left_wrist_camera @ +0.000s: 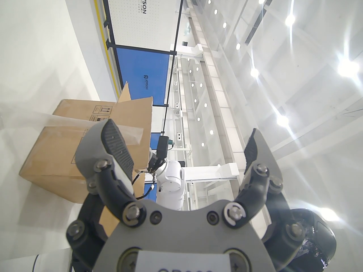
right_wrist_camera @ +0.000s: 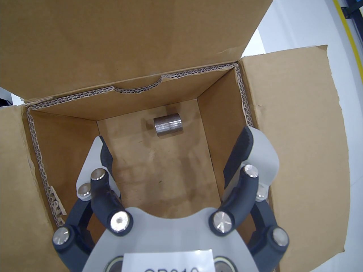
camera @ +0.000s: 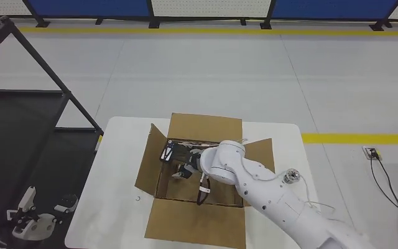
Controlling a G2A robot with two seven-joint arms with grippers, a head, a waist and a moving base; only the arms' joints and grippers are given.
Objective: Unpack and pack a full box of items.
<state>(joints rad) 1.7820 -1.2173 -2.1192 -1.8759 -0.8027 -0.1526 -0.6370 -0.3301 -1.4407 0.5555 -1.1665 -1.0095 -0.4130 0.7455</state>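
An open cardboard box [camera: 205, 126] stands on the white table [camera: 118, 180] with its flaps spread out. My right gripper [camera: 177, 163] is down inside it. In the right wrist view the right gripper [right_wrist_camera: 173, 137] is open and holds nothing. A short grey metal cylinder [right_wrist_camera: 168, 125] lies on its side on the box floor, just beyond the fingertips and near the far wall. My left gripper [left_wrist_camera: 183, 131] is open and bare, pointing up toward the ceiling, low beside the table, with the box [left_wrist_camera: 56, 154] off to one side of it.
A black metal frame [camera: 56, 87] and a dark mat stand left of the table. Yellow floor lines and blue partition panels [camera: 81, 7] run along the back. My right arm [camera: 273, 199] crosses the table's near right part.
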